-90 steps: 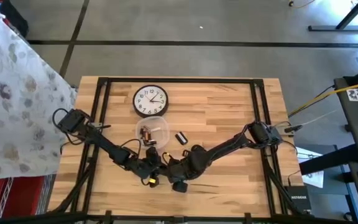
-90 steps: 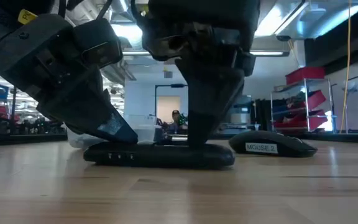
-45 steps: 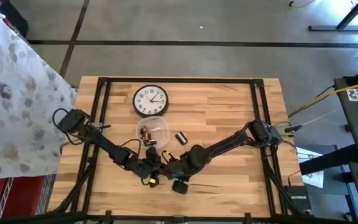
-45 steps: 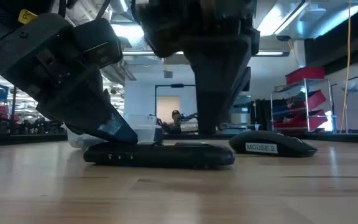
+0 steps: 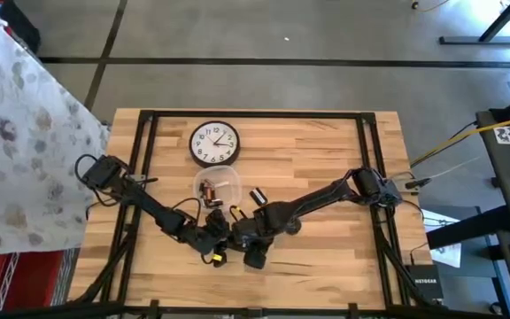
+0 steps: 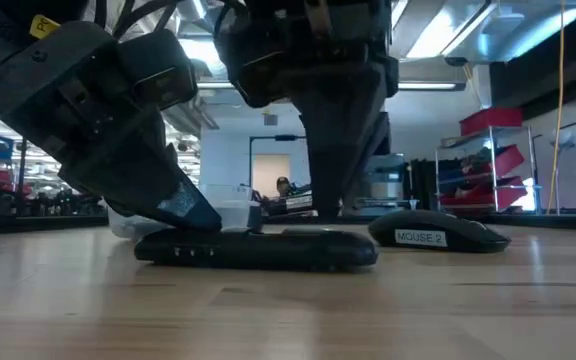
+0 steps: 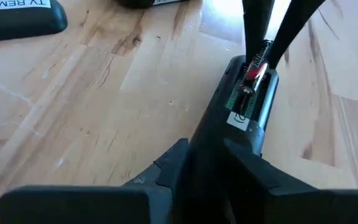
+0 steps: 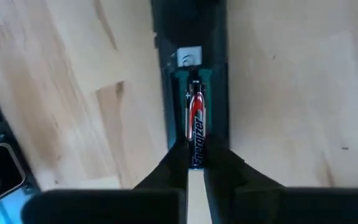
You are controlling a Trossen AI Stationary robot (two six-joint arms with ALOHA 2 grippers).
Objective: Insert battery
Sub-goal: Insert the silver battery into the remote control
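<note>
Right gripper [image 8: 194, 163] over battery [image 8: 196, 129] in remote's compartment [image 8: 191, 74]

A red-and-black battery [image 8: 196, 127] lies lengthwise in the black remote's [image 8: 191, 37] open compartment, seemingly not fully seated.

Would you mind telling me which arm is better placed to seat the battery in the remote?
The right. Its end effector already holds the battery over the remote's open compartment, while the left end effector grips and steadies the remote.

Battery [image 8: 196, 124] in remote's compartment [image 8: 191, 74].
</note>
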